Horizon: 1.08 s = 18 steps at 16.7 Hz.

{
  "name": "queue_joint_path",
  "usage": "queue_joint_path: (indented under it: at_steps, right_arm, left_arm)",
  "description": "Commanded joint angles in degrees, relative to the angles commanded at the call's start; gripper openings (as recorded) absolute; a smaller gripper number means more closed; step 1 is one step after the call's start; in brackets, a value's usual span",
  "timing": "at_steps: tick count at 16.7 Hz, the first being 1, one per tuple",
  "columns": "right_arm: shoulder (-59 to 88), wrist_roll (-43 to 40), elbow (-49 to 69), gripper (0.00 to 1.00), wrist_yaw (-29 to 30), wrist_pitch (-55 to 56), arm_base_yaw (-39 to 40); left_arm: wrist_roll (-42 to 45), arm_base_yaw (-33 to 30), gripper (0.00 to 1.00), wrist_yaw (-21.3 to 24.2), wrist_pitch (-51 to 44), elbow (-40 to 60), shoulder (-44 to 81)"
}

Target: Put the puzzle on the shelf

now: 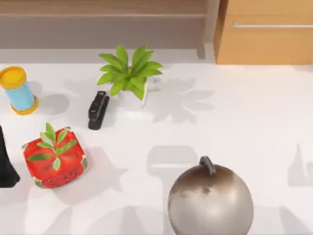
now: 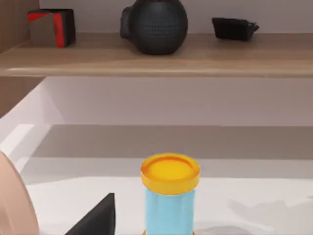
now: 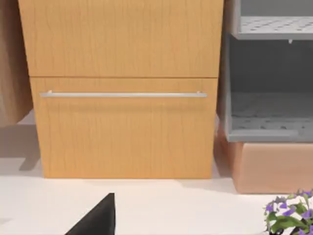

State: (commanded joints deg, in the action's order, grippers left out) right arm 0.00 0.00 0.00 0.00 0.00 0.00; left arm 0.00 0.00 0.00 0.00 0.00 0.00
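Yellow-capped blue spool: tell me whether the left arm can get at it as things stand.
Probably yes. The spool stands upright straight ahead in the left wrist view, with nothing standing between; from above, the left arm sits close by.

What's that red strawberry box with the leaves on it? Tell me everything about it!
The strawberry box is a soft-cornered cube, bright red like a strawberry, with small dark seed dots on its near face and green leaves spread across its top. It looks smooth and painted. It sits flat, turned a little askew, on the white table near the left side, in front of the blue spool and the black stapler. It touches only the table.
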Motion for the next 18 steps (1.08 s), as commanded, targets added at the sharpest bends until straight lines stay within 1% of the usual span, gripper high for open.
queue_joint_path:
  at_steps: [2,4,7,11,18]
  right_arm:
    - [0.00,0.00,0.00,1.00,0.00,0.00,0.00]
    - [1.71,-1.67,1.05,1.00,-0.13,1.26,0.05]
    - [8.75,-8.46,5.03,1.00,-0.46,6.15,0.27]
    - [26.53,-23.79,13.43,1.00,-0.64,16.69,0.96]
    - [69.69,-55.07,30.98,1.00,1.26,39.68,3.60]
  left_arm:
    - [0.00,0.00,1.00,0.00,0.00,0.00,0.00]
    - [0.00,0.00,1.00,0.00,0.00,0.00,0.00]
    - [0.00,0.00,1.00,0.00,0.00,0.00,0.00]
    - [0.00,0.00,1.00,0.00,0.00,0.00,0.00]
    - [0.00,0.00,1.00,0.00,0.00,0.00,0.00]
